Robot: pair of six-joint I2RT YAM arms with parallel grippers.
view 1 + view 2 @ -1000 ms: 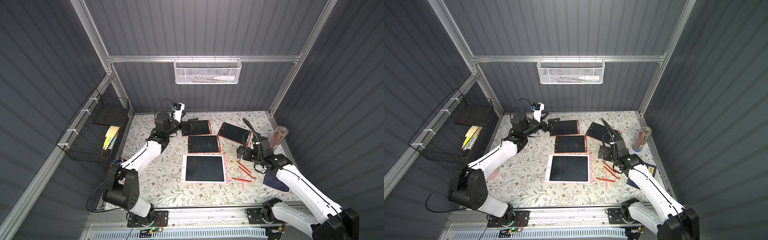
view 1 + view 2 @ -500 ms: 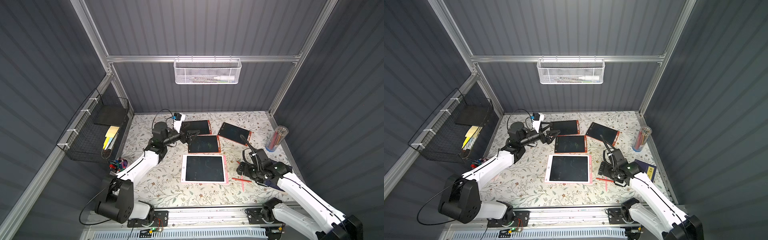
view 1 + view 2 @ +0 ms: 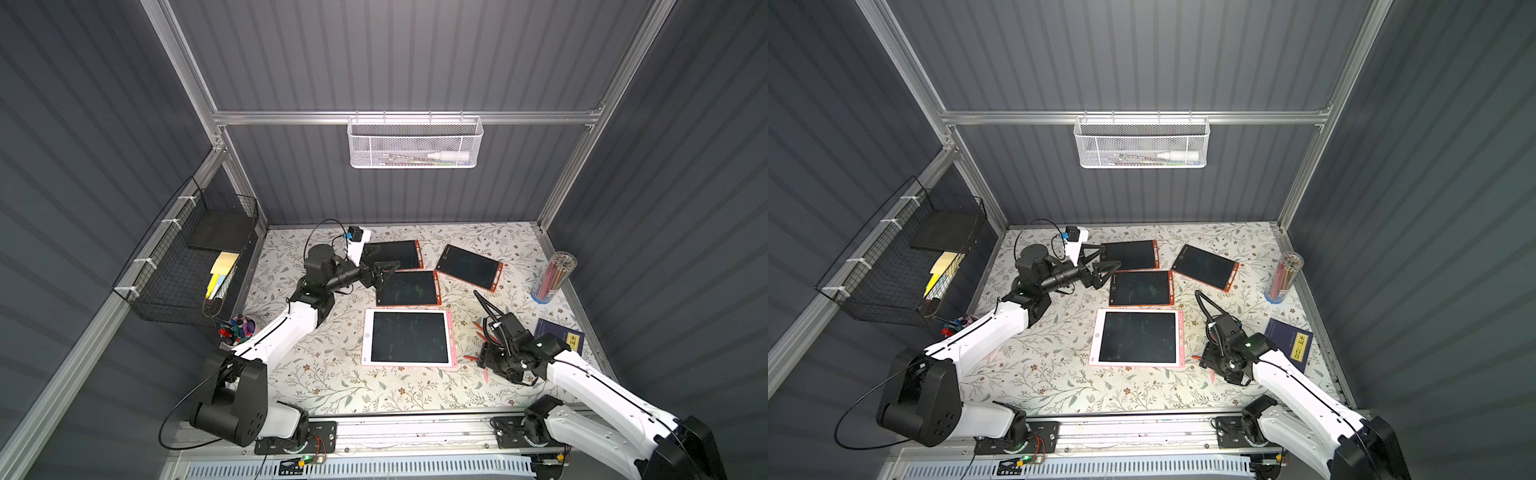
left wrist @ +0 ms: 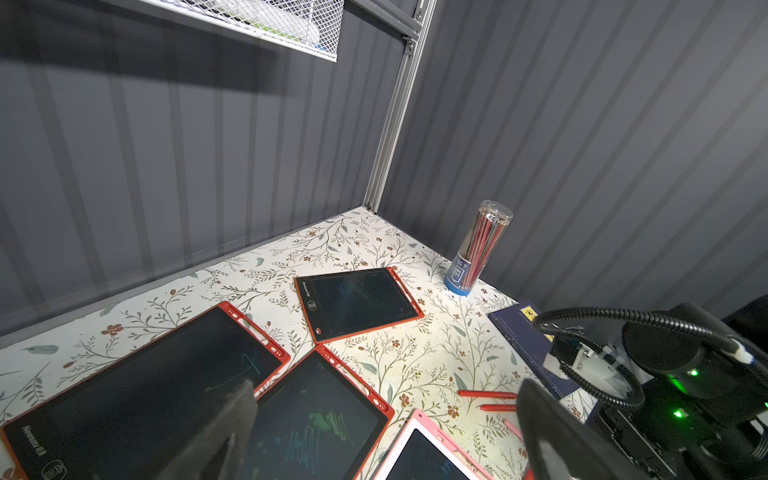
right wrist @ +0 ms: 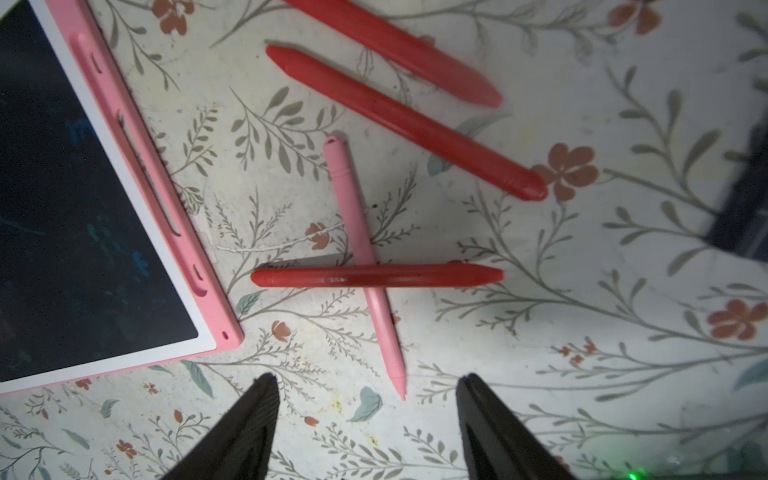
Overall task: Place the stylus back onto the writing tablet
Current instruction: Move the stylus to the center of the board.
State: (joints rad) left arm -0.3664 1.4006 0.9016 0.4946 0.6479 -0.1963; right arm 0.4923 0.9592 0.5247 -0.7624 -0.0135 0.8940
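Note:
A pink stylus [image 5: 365,266] lies on the flowered table just right of the pink-framed writing tablet [image 3: 409,337]. A red stylus [image 5: 376,276] rests across it, and two more red styluses [image 5: 407,120] lie beside it. In the right wrist view my right gripper [image 5: 368,382] is open, low over the pink stylus's tip, with nothing between its fingers. In both top views the arm hides most of the pile; only a pink sliver and red ends of styluses show. Three red-framed tablets [image 3: 408,287] lie farther back. My left gripper [image 3: 388,255] hangs open and empty above them.
A clear tube of pencils [image 3: 552,276] stands at the right edge, with a dark blue book [image 3: 559,336] in front of it. A cup of markers [image 3: 237,330] sits at the left under a black wire basket [image 3: 187,257]. A white mesh basket [image 3: 415,143] hangs on the back wall.
My right arm has come forward and down over the styluses, and its jaws have narrowed a little. My left arm has drawn back from the far tablet, still open.

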